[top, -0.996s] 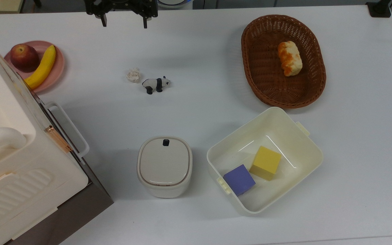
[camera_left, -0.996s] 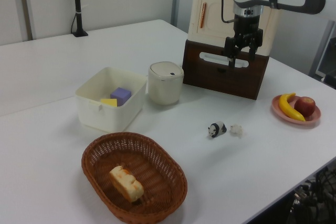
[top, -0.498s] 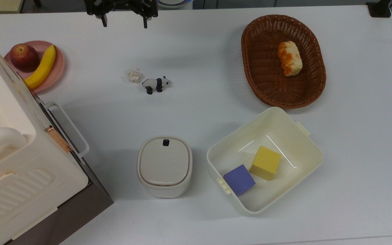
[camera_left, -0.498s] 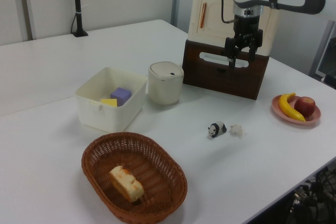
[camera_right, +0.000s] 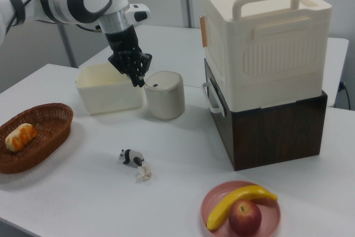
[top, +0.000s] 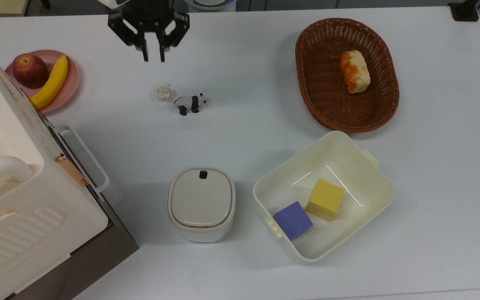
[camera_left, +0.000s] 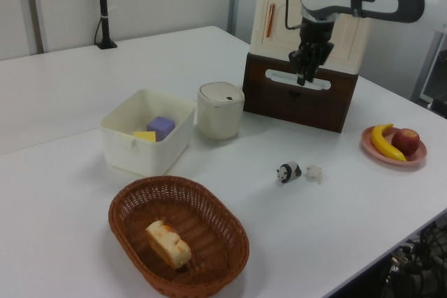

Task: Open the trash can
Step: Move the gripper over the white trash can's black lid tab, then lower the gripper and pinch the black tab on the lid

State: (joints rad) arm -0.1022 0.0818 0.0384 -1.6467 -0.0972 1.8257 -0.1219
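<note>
The trash can (top: pixel 201 204) is a small cream-white bin with its flat lid down and a dark push-button (top: pixel 203 174) at the lid's far edge. It stands between the big cream appliance and the lidless tub; I also see the trash can (camera_left: pixel 220 109) in the left view and the trash can (camera_right: pixel 164 94) in the right view. My gripper (top: pixel 153 57) hangs in the air near the top view's upper edge, well away from the can. Its fingers point down with a narrow gap and hold nothing. The left view has the gripper (camera_left: pixel 302 79) in front of the appliance. In the right view the gripper (camera_right: pixel 137 80) is just left of the can.
A toy panda (top: pixel 191 103) and a crumpled paper ball (top: pixel 163 91) lie mid-table. A pink plate (top: pixel 72 83) holds an apple and a banana. A wicker basket (top: pixel 327 96) holds bread. The cream tub (top: pixel 383 183) holds two cubes. The big appliance (top: pixel 15 200) stands at the top view's left.
My gripper has come down the top view towards the table's middle, and its fingers have drawn from wide apart to a narrow gap. The trash can has not moved.
</note>
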